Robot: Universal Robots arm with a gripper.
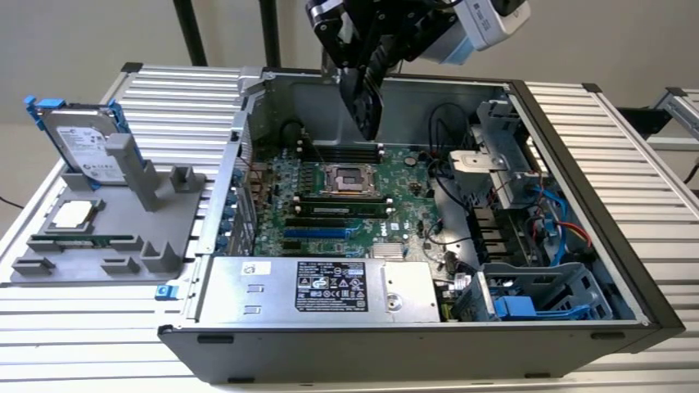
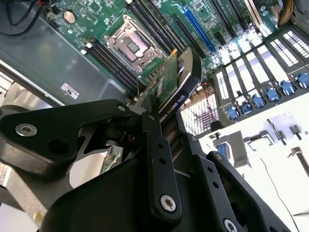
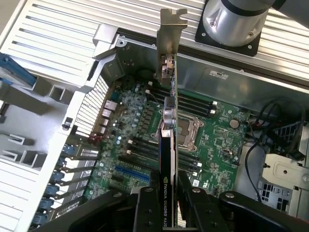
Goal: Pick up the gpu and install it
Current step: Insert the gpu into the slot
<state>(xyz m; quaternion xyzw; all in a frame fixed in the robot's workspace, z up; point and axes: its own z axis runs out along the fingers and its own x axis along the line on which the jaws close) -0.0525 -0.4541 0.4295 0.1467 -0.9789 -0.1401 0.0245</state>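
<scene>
The gpu [image 1: 362, 102] hangs on edge above the open computer case [image 1: 415, 344], over the rear part of the green motherboard [image 1: 339, 188]. My gripper [image 1: 364, 61] is shut on it from above. In the second wrist view the gripper [image 2: 166, 123] clamps the gpu [image 2: 176, 82], showing green board and black cooler. In the first wrist view the gpu [image 3: 167, 145] is seen edge-on between the fingers [image 3: 145, 205], its silver bracket [image 3: 171, 29] pointing away from the gripper. It hovers above the motherboard [image 3: 140, 121], apart from the blue slot [image 3: 133, 171].
A grey fixture [image 1: 110, 237] at the exterior view's left holds a hard drive in a blue frame [image 1: 82, 143], a processor [image 1: 71, 214] and a memory stick [image 1: 82, 241]. Inside the case are a power supply [image 1: 317, 286], cables [image 1: 546, 221] and a drive cage [image 1: 535, 295].
</scene>
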